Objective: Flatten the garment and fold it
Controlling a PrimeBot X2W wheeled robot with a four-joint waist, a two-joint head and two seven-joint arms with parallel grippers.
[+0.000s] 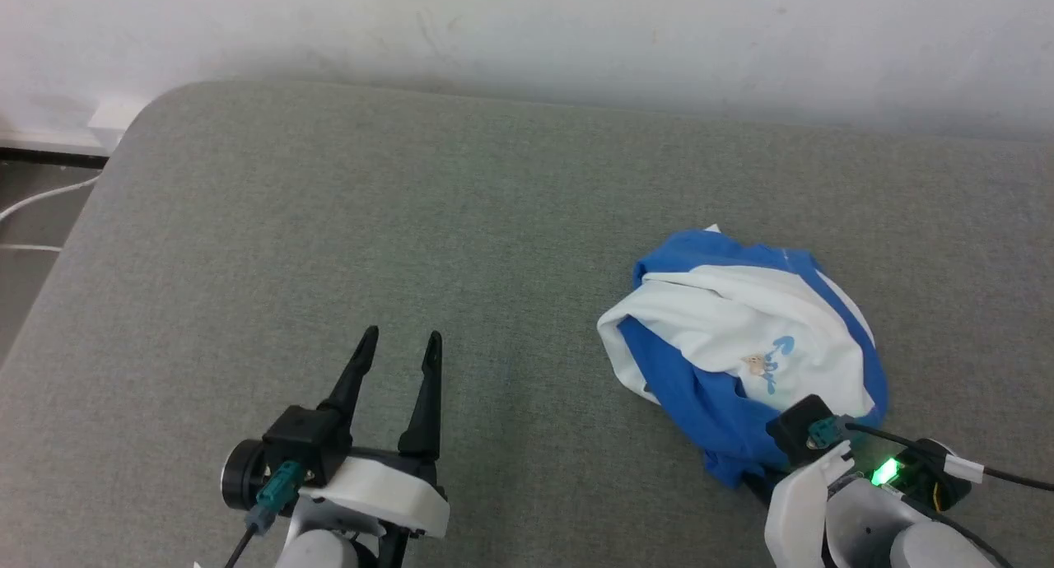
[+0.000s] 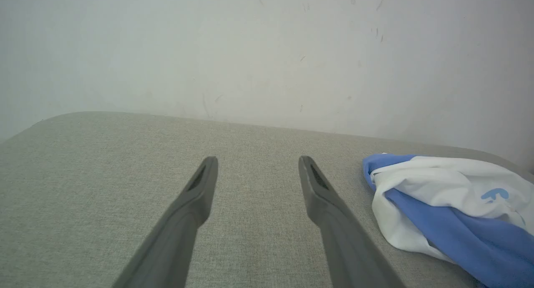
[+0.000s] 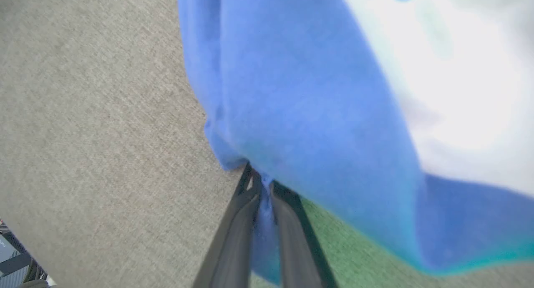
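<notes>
Two hands, right hand [image 3: 262, 187] pinching crumpled garment [image 1: 741, 329] (blue edge), left hand [image 1: 403, 334] spread wide above cushion [image 1: 412, 206]

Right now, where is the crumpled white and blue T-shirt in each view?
Head view: the crumpled white and blue T-shirt sits lower right.
Left wrist view: the T-shirt lies at the right edge.
Right wrist view: the T-shirt covers the upper right, blue cloth pinched between the jaws of the right gripper.
Shared landmark: the grey woven fabric surface under it.

Looks like a bare lab room: grey padded bench [image 1: 329, 222], scuffed white wall [image 1: 527, 25], loose cable [image 1: 43, 196]
</notes>
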